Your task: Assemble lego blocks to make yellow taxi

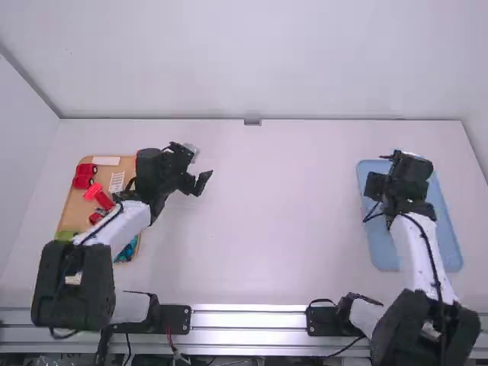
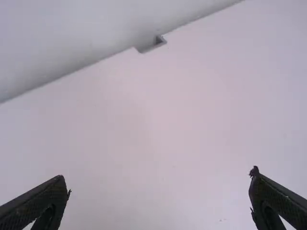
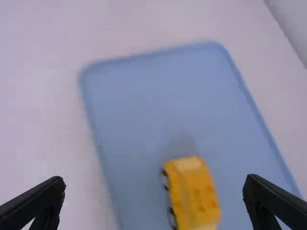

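My left gripper (image 1: 200,166) is over the table just right of the tan tray, with nothing between its spread fingers; in the left wrist view the gripper (image 2: 158,178) faces bare white tabletop. Above the blue tray (image 1: 381,248) is my right gripper (image 1: 387,177). In the right wrist view a yellow block-built car (image 3: 194,194) with dark wheels along one side lies on the blue tray (image 3: 144,105). The right gripper (image 3: 153,186) stands open above it, not touching it.
The tan tray (image 1: 71,213) at the far left holds red pieces (image 1: 84,176), a white plate (image 1: 106,161), a white grid-like piece (image 1: 117,181), a green piece (image 1: 65,235) and blue pieces. White table (image 1: 282,213) lies between the two trays, with walls behind it.
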You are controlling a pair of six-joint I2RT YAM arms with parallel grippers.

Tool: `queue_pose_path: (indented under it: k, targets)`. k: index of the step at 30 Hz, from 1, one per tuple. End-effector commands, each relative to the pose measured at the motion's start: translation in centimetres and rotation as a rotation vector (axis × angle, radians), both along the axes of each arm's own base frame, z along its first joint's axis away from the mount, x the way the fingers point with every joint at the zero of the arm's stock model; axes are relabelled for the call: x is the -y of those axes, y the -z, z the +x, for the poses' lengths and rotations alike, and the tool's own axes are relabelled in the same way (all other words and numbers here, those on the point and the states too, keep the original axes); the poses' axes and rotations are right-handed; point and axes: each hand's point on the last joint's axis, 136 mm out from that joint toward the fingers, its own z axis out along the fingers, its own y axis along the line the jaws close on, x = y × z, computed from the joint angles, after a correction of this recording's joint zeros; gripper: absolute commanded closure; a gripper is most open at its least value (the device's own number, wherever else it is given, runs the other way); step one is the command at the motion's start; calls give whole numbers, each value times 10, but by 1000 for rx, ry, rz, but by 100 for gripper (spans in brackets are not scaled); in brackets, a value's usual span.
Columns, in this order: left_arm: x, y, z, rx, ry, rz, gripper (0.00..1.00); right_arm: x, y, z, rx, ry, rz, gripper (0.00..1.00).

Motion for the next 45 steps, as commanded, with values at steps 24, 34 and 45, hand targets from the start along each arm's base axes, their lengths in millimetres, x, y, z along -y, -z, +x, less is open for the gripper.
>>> queue_pose_path:
  k: [24,34,45]
  targets:
    - [-72,-24,-90,1,-459,-64,27,-116,-70,-11,428,-306,148,26]
    - [-82,21,-130,0,-532,-73,50,-116,-27,-51,428,-306,148,49]
    - [-82,77,-160,0,-532,-73,74,-116,29,-83,428,-306,148,73]
